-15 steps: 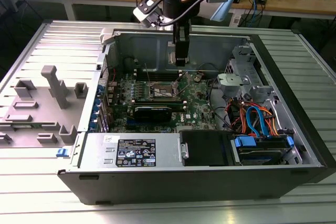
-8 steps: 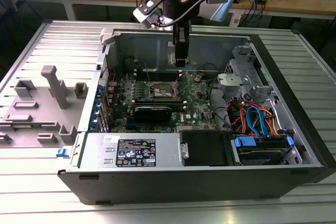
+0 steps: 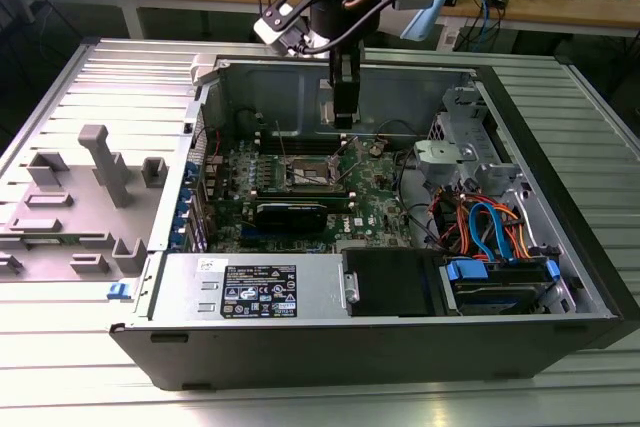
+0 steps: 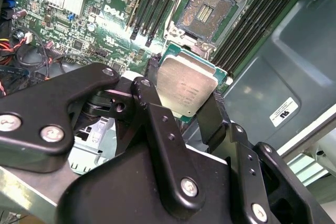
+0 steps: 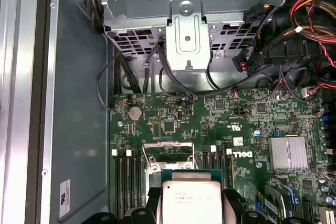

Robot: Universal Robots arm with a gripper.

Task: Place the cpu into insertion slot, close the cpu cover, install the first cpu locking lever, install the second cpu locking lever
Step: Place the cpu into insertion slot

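cpu (image 4: 186,88), metal top twd wrist cams, edges clamped in hand (image 4: 181,97), near open insertion slot (image 4: 206,17)

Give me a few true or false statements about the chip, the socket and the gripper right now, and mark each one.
1. The gripper is shut on the chip. True.
2. The chip sits in the socket. False: the socket is empty, and the chip is held apart from it.
3. Memory slots run along both sides of the socket. True.
4. A fan covers the socket. False: its contacts lie bare.
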